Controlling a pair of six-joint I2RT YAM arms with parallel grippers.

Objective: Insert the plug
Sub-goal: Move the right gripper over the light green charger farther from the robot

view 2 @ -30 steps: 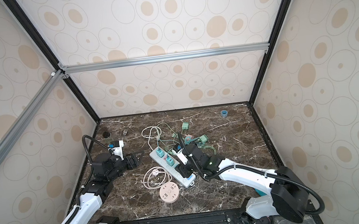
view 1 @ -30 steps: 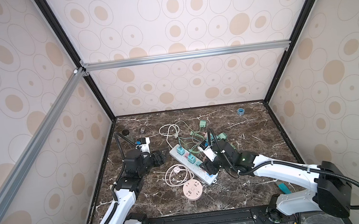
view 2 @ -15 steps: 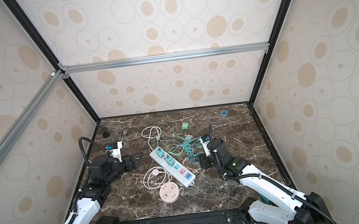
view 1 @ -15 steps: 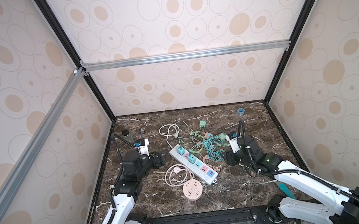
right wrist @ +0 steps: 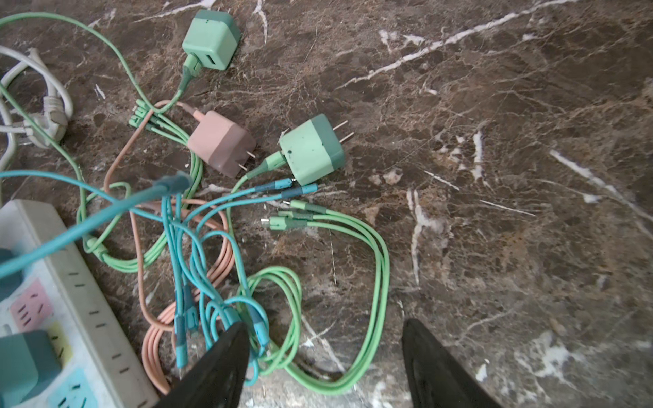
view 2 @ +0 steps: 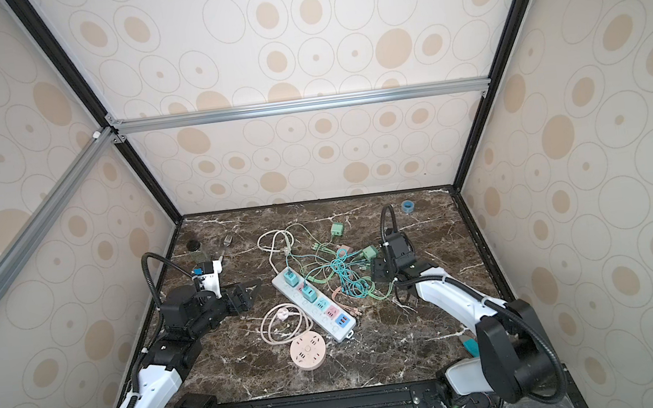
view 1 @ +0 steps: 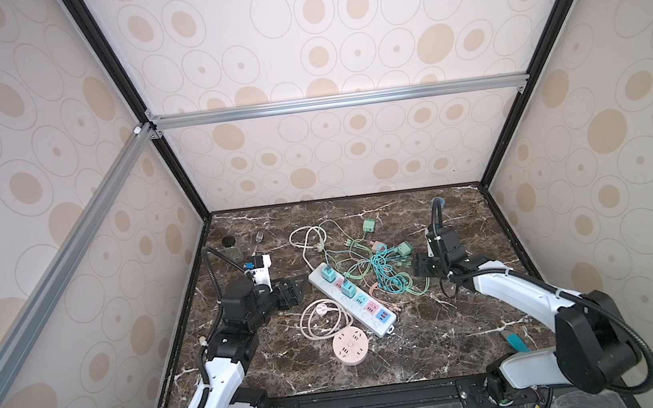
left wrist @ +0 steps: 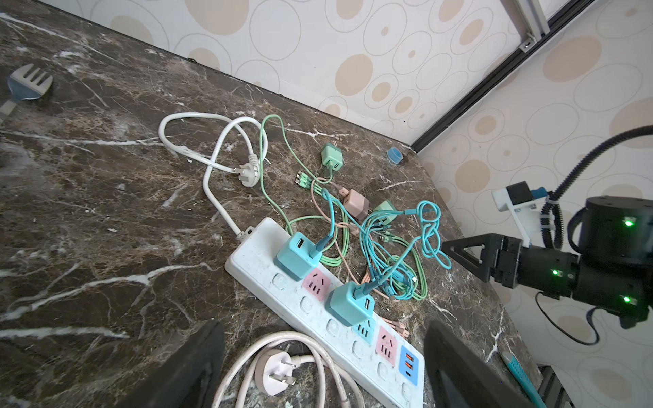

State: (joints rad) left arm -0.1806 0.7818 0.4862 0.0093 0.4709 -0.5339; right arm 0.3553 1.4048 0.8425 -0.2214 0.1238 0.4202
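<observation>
A white power strip (view 1: 371, 319) (view 2: 332, 325) lies slantwise mid-table, with two teal charger plugs (left wrist: 298, 256) (left wrist: 349, 303) seated in it. Loose on the marble beside it are a green charger plug (right wrist: 312, 150) with bare prongs, a pink one (right wrist: 221, 146) and another green one (right wrist: 212, 39), all amid tangled cables. My left gripper (view 1: 295, 290) (left wrist: 321, 328) hovers open just left of the strip, above a pale three-pin plug (left wrist: 275, 371). My right gripper (view 1: 419, 270) (right wrist: 325, 323) stands open over the cable tangle, right of the strip and holding nothing.
A round pink socket (view 1: 350, 346) with a coiled cord lies in front of the strip. A fork (left wrist: 26, 84) and a black cap (view 1: 228, 240) are at the back left. A blue ring (view 2: 407, 206) sits at the back right, and a teal tool (view 1: 514, 340) at the front right.
My right gripper has drawn back from over the power strip to the right, above the cable tangle. My left gripper's jaws have spread wider.
</observation>
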